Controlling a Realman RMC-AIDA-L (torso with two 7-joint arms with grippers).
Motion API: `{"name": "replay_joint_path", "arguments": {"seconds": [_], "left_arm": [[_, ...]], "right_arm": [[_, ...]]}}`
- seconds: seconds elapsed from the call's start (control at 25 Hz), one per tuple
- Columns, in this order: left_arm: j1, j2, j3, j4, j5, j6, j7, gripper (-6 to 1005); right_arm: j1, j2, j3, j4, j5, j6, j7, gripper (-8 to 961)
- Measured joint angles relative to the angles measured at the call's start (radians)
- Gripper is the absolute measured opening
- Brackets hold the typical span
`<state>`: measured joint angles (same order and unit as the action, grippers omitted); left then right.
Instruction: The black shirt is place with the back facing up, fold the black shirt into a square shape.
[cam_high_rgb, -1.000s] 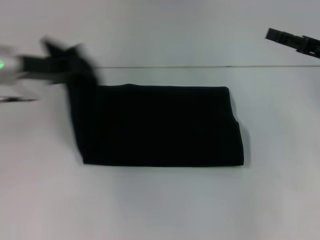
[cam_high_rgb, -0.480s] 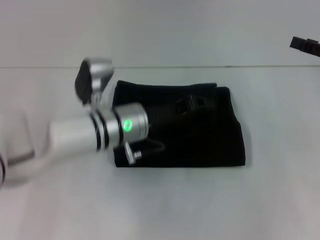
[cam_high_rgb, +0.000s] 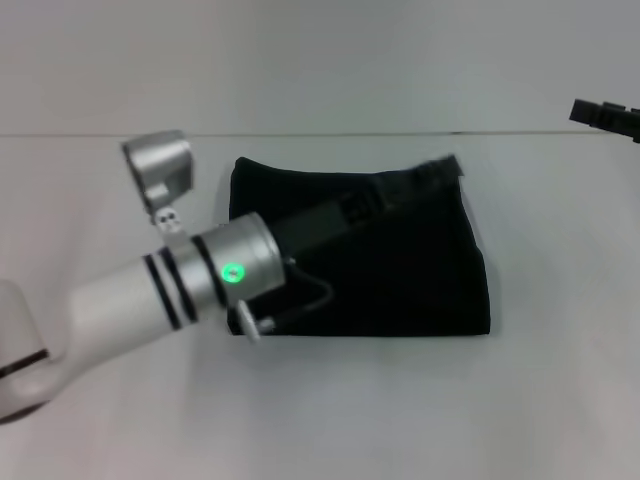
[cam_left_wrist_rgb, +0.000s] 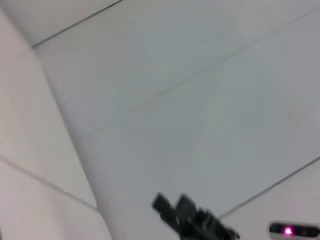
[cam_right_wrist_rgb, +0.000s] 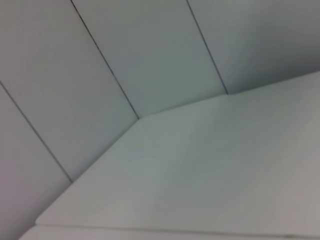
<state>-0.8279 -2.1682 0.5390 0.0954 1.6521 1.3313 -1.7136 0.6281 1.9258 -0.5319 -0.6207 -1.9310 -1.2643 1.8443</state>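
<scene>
The black shirt (cam_high_rgb: 420, 270) lies folded into a compact, oblong block at the middle of the white table (cam_high_rgb: 330, 410) in the head view. My left arm reaches across it from the near left. The left gripper (cam_high_rgb: 440, 170) is over the shirt's far right corner, black against black cloth, so its contact with the shirt cannot be made out. At the far right edge of the head view my right gripper (cam_high_rgb: 605, 115) hangs well away from the shirt. It also shows in the left wrist view as a dark right gripper (cam_left_wrist_rgb: 192, 222).
A seam in the table runs just behind the shirt. Bare tabletop surrounds the shirt on the near and right sides. The right wrist view holds only wall panels and table surface.
My left arm has swung from the table's far left across to the shirt's right end. The shirt's left part has come over with it, and the cloth is shorter now.
</scene>
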Motion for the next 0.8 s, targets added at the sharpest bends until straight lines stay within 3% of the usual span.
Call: {"name": "replay_joint_path", "arguments": {"seconds": [0.16, 0.2, 0.36, 0.52, 0.72, 0.8], "left_arm": [[0.048, 0.007, 0.005, 0.081, 0.000, -0.009, -0.010, 357], [0.089, 0.021, 0.010, 0.158, 0.000, -0.044, -0.027, 377], [0.129, 0.055, 0.012, 0.241, 0.005, -0.103, -0.052, 547], [0.129, 0.081, 0.011, 0.297, 0.067, -0.217, -0.135, 792], [0.099, 0.096, 0.012, 0.324, 0.185, -0.361, -0.237, 954], [0.094, 0.099, 0.012, 0.329, 0.217, -0.377, -0.243, 952]], "right_arm": [[0.013, -0.018, -0.003, -0.003, -0.052, -0.014, 0.069, 703], [0.015, -0.025, -0.006, -0.003, -0.067, -0.017, 0.092, 703], [0.017, -0.039, -0.013, -0.003, -0.094, -0.029, 0.151, 703], [0.010, -0.043, -0.006, -0.003, -0.093, -0.033, 0.169, 704], [0.006, -0.035, -0.005, 0.000, -0.091, -0.032, 0.165, 704], [0.004, -0.033, -0.009, 0.000, -0.093, -0.033, 0.163, 704]]}}
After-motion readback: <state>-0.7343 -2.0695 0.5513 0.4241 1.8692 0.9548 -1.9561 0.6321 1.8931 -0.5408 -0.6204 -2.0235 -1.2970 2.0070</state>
